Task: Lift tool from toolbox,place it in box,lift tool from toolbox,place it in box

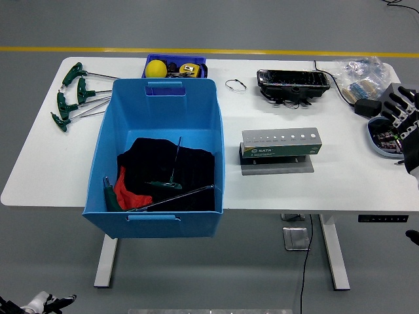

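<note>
A large blue box (124, 140) stands left of the table's middle. Inside it lie a black cloth (154, 160), a red piece (126, 186) and green T-handle wrenches (171, 175). Several more green T-handle wrenches (71, 98) lie on the table at the far left. A grey tool stand (280, 145) with a row of empty holes sits right of the box. My right hand (400, 118) is at the right edge with fingers spread, holding nothing, over a round dish (380, 134). A small part of my left hand (39, 303) shows low in the bottom left corner, below the table.
A small blue tray (175, 61) with a yellow ball and a tape measure stands behind the box. A black case (292, 80) with cables, a wire ring (235, 85) and a plastic bag (359, 75) lie at the back right.
</note>
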Controlling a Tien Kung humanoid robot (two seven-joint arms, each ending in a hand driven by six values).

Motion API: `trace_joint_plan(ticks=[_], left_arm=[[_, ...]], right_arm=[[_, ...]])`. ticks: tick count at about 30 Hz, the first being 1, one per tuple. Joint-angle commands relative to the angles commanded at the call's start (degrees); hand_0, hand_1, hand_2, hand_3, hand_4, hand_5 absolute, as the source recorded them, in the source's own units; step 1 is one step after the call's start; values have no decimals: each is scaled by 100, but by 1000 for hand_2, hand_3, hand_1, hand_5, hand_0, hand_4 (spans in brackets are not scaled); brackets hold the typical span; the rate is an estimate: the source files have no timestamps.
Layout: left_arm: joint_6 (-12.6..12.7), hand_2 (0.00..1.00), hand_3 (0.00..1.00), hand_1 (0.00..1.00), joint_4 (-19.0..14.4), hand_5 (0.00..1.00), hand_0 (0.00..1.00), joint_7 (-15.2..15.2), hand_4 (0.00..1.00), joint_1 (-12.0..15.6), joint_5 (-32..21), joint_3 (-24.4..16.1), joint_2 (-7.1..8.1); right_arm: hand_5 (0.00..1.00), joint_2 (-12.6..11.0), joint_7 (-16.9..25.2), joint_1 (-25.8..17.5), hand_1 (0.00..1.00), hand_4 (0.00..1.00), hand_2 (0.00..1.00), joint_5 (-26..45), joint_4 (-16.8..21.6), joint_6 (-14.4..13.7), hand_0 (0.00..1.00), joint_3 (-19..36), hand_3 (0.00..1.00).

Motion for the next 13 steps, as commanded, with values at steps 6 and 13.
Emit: trace_joint_plan(ticks=[6, 13], left_arm=[[-25, 677, 663, 637, -5, 697, 637, -5, 707, 0, 43, -11, 18], [-46, 677, 663, 638, -12, 697, 636, -12, 707, 14, 76, -25, 34]], right_arm=[[848, -23, 8, -96, 791, 998, 808, 219, 84, 32, 824, 21, 815], [849, 13, 68, -131, 790, 998, 808, 450, 86, 6, 827, 37, 816]])
